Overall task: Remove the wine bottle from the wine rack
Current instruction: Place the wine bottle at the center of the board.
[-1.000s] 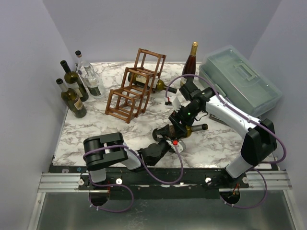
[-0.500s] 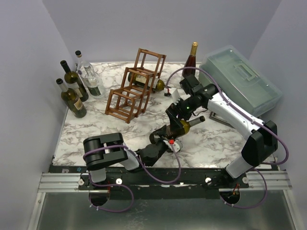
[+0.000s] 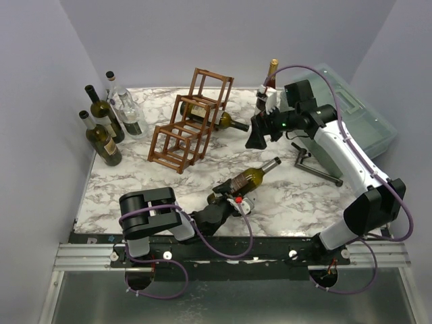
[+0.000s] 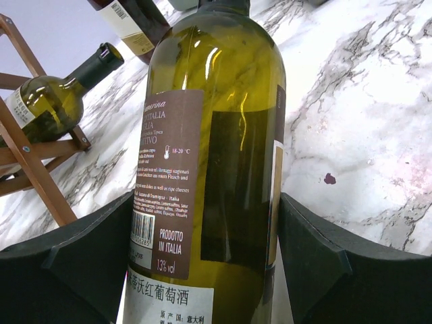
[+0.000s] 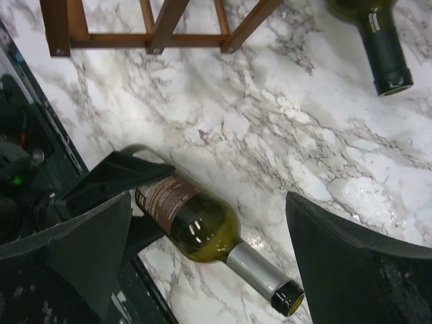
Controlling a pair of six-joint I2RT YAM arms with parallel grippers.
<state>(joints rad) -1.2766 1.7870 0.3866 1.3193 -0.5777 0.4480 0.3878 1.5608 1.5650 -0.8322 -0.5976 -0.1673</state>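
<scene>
Dial centred on the table [image 3: 148,182], I record:

- The rack [image 3: 192,121] is at 11 o'clock, with a racked bottle [image 3: 223,121] lying in it, neck toward 3.
- Three bottles [image 3: 106,115] stand at 10.
- The box [image 3: 344,115] is at 2.
- An upright bottle [image 3: 270,81] is at 1.
- The loose bottle [image 3: 246,179] is at 5, its base between the left gripper's [image 3: 228,197] jaws.

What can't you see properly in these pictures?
- Left wrist view: the held wine bottle has its neck and base cut off by the picture edges.
- Right wrist view: the racked bottle shows only its neck; the top edge cuts the rest.
- Top view: the right arm hides part of the red bottle and the toolbox.
- Top view: labels on the left-side bottles are too small to read.
</scene>
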